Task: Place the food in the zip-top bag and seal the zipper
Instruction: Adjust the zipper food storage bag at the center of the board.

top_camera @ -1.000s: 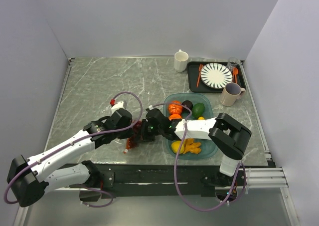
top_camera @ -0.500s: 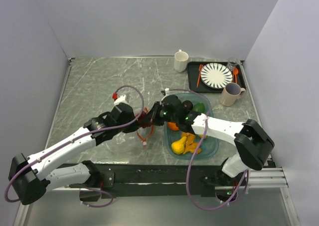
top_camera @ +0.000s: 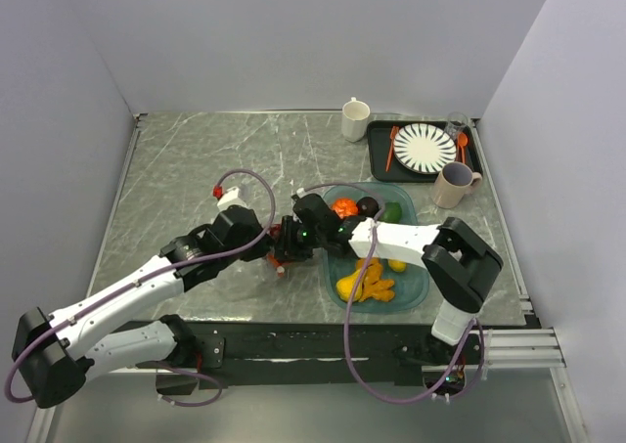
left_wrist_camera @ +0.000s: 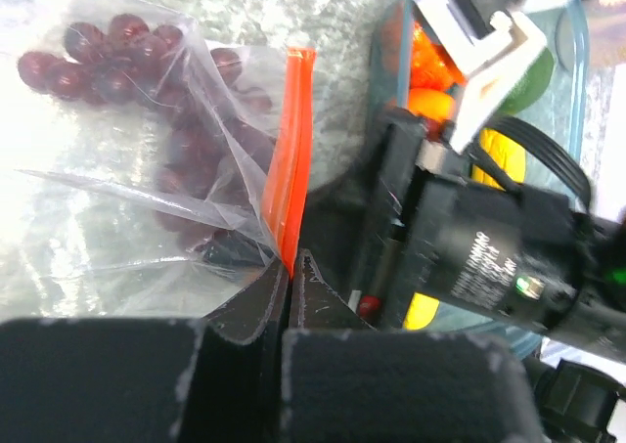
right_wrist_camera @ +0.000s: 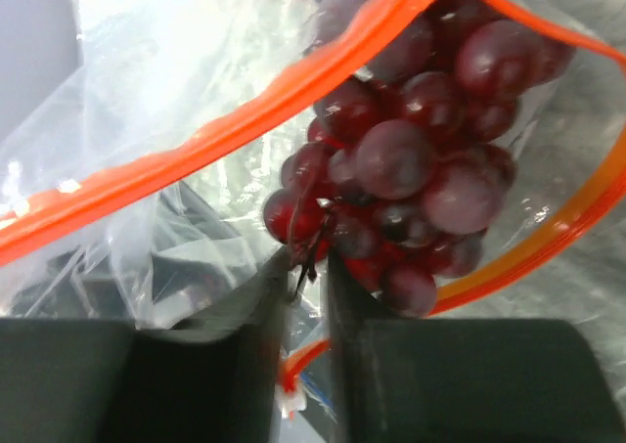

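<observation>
Orange-red against black is what catches the eye on the left: the left claw [left_wrist_camera: 290, 267] reaches in from about eight o'clock and is clenched on the thin orange-red zipper strip [left_wrist_camera: 291, 150] of the small clear plastic zip-top bag [left_wrist_camera: 108, 208], pinching one lip at a single spot; the bag lies on the grey marbled table [top_camera: 196, 169] just off the tray's nine o'clock side, its mouth pulled into a loop; inside it sits the dark purple grape bunch [right_wrist_camera: 411, 179]. From three o'clock the right claw [right_wrist_camera: 305, 267] pokes into that mouth, its fingers still fairly close together around what looks like the bunch's thin stem, but they're opening, so I wouldn't call it grasping the grapes. Further right, in the translucent teal tray [top_camera: 415, 285], lie the orange round [top_camera: 342, 208], dark plum [top_camera: 367, 205], green fruit [top_camera: 391, 211] and yellow pieces [top_camera: 364, 287], not yet bagged.

My worry is the way out: if the stem snags between those fingers, the grapes could be dragged back through the mouth; the slick film may slip from that one-point pinch, letting the mouth collapse; and a small bag stuffed with the rest could refuse to seal.
</observation>
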### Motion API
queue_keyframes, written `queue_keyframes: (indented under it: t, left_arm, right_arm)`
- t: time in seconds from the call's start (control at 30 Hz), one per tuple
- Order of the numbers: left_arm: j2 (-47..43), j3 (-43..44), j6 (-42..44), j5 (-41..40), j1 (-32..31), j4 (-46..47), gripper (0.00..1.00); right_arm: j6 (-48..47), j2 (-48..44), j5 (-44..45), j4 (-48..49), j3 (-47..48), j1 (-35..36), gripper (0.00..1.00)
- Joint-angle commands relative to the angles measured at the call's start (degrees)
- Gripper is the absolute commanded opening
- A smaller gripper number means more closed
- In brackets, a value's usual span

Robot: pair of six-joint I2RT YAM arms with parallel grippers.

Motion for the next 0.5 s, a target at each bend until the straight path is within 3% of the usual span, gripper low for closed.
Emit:
queue_keyframes:
  t: [0.0, 0.03, 0.13, 0.27, 0.47]
  left_arm:
    - [-1.9, -0.2, -1.4, -4.0, -0.1, -0.9, 0.01]
    - [-2.0, -0.5, -1.7, -4.5, -0.1, -1.5, 0.01]
    - [-3.4, -2.4, -2.6, -6.4, -0.1, -2.7, 0.01]
    - [-5.1, -3.9, -3.3, -7.7, 0.1, -4.5, 0.01]
    - [-6.3, -4.7, -3.8, -8.7, 0.1, -5.9, 0.01]
  right_arm:
    - [-5.1, -5.7, 4.8, -5.0, 1.8, 0.0, 0.5]
    - [-5.6, -6.9, 5.5, -5.5, 1.8, -0.1, 0.61]
    - [-7.2, -10.4, 9.1, -9.2, 2.6, -0.1, 0.71]
    - [-7.8, -12.8, 15.4, -15.4, 4.0, -0.2, 0.73]
    - [-4.9, -10.2, 17.6, -17.7, 4.6, -0.7, 0.7]
